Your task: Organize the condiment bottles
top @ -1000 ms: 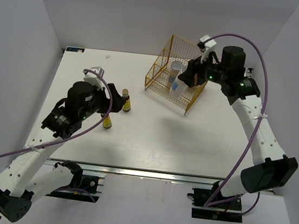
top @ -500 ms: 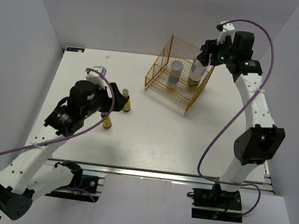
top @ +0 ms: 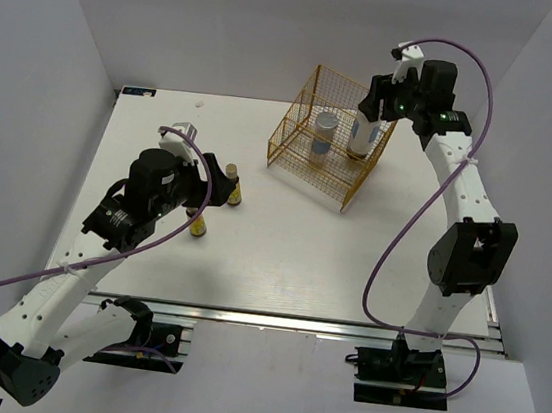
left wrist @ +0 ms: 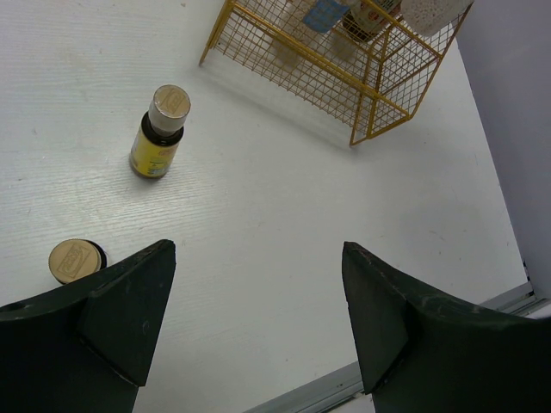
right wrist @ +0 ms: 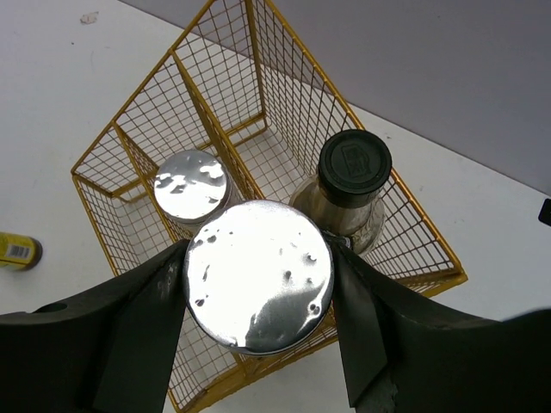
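Observation:
My right gripper (top: 370, 115) (right wrist: 258, 277) is shut on a white cylinder bottle (top: 362, 137) with a blue label and a silvery lid (right wrist: 258, 275). It holds the bottle upright over the gold wire rack (top: 295, 133). A second white cylinder (top: 323, 132) (right wrist: 191, 182) stands in the rack's left compartment. The tall clear bottle with a black cap (right wrist: 354, 163) stands in the right compartment, close beside the held one. Two tiny amber bottles (top: 231, 187) (top: 197, 223) stand on the table by my left gripper (top: 213, 189), which is open and empty. They also show in the left wrist view (left wrist: 161, 129) (left wrist: 76, 261).
The rack (right wrist: 129, 224) (left wrist: 362, 77) stands at the back of the white table (top: 280, 257), right of centre. White walls close in the left, back and right sides. The table's front metal edge (left wrist: 344, 383) lies nearer to me than my left gripper.
My right gripper has carried the white bottle down and back to the right, from the rack's front to over its right part. The left arm has not moved.

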Tool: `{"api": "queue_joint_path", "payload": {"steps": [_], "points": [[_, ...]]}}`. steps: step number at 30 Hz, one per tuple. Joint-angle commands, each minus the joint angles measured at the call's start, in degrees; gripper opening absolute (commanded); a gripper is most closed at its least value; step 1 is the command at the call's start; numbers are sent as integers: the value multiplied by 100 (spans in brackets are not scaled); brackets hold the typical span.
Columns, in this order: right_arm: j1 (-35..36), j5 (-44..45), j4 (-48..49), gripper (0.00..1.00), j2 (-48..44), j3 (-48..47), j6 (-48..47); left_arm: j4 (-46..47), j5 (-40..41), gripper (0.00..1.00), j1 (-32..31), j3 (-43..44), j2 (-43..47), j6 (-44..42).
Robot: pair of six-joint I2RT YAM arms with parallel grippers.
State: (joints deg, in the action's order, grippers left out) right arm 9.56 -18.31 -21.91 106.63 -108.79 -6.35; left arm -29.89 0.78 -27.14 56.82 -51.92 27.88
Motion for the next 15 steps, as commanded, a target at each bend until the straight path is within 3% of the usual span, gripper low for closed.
{"api": "queue_joint_path", "payload": {"steps": [1, 12, 14, 15], "points": [[10, 91, 741, 0, -318, 261, -121, 97, -69, 88, -20, -30, 59, -19], [221, 266, 1347, 0, -801, 1721, -464, 168, -253, 88, -20, -30, -55, -46], [230, 275, 1365, 7, -802, 1808, -472, 159, -245, 88, -20, -39, -55, -54], [230, 275, 1365, 15, -793, 1835, -472, 159, -245, 88, -20, -39, -46, -54]]}}
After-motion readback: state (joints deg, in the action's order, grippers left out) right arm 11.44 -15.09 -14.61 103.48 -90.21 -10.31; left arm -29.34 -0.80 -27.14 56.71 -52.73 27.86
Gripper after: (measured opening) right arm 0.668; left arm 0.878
